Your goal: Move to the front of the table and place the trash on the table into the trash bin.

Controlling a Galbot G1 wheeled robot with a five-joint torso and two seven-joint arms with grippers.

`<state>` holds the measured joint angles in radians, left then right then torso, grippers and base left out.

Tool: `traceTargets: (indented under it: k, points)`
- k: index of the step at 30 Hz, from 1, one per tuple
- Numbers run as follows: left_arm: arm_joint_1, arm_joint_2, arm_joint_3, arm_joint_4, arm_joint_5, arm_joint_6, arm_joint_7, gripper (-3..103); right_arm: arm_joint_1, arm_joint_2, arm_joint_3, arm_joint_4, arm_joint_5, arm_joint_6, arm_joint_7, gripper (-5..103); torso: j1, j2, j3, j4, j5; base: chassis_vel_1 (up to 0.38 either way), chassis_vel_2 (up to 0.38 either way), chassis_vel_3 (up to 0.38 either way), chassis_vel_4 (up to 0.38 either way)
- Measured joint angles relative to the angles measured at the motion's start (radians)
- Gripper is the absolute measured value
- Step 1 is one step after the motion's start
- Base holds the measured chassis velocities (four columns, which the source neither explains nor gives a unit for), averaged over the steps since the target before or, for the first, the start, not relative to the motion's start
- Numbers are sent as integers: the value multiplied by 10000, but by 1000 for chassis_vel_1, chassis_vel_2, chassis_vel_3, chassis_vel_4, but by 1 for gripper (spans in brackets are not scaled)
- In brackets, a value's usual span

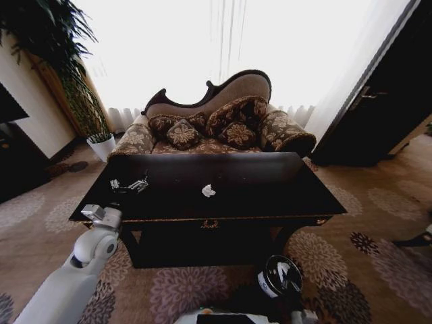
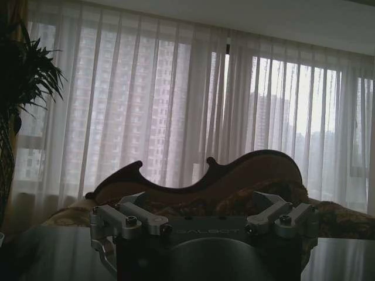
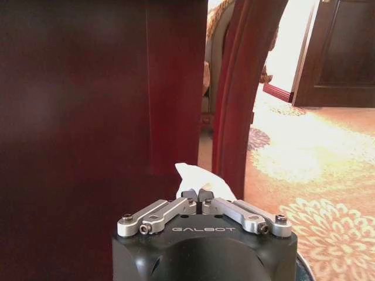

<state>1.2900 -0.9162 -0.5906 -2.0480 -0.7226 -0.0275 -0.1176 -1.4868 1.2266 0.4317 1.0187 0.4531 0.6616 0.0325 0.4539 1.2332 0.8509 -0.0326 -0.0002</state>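
The dark glossy table (image 1: 270, 202) stands right in front of me. A crumpled white paper wad (image 1: 208, 191) of the trash lies near its middle. The black trash bin (image 1: 279, 275) stands on the carpet before the table, to the right. My left gripper (image 1: 99, 213) hovers at the table's front left corner, and in the left wrist view this gripper (image 2: 205, 221) has its jaws spread open and empty. Low beside a table leg (image 3: 234, 99), my right gripper (image 3: 197, 194) is shut on a white paper wad (image 3: 192, 174).
A patterned sofa (image 1: 216, 128) with cushions stands behind the table. A white plant pot (image 1: 101, 145) with a tall plant is at the back left, and a dark door (image 1: 378, 101) is at the right. Flowered carpet surrounds the table.
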Motion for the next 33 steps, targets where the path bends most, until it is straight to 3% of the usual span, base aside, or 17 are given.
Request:
traceTargets:
  k: [7, 12, 18, 21, 24, 28, 30, 33]
  points:
    - [0, 0, 0, 0, 0, 1, 0, 100, 871, -115, -259, -1005, -173, 150, 246, -2, 1, -1, 1, 2, 1, 0, 0, 0, 0]
    - [0, 0, 0, -1, 0, 0, 0, 100, 1131, -209, -396, -1372, -168, 172, 249, 18, 0, -1, 0, 3, -1, 0, 0, 0, 0]
    - [0, 0, 0, 0, 0, 1, 0, 100, 1087, -148, -445, -1425, -162, 191, 237, 34, 1, -1, 0, 0, 1, 0, 0, 0, 0]
    - [0, 0, 0, 0, 0, 0, 0, 100, 1105, -149, -468, -1433, -95, 192, 233, 51, 0, 0, 0, 1, 0, 0, 0, 0, 0]
    - [0, 0, 0, 0, 0, 0, 0, 100, 1145, -196, -483, -1433, -51, 182, 231, 56, 0, -1, 0, 0, 0, 0, 0, 0, 0]
    - [0, 0, 0, 0, 0, 0, 0, 100, 1296, -355, -512, -1491, 122, 82, 231, 78, 0, 0, 0, 2, 0, 0, 0, 0, 0]
    - [0, 0, 0, 0, 0, 0, 0, 100, 1336, -398, -519, -1555, 147, 69, 231, 78, 0, -1, 0, 2, 0, 0, 0, 0, 0]
    - [0, 0, 0, 0, 0, 0, 0, 100, 1409, -493, -533, -1624, 199, 32, 232, 94, 0, 0, 0, 2, -1, 0, 0, 0, 0]
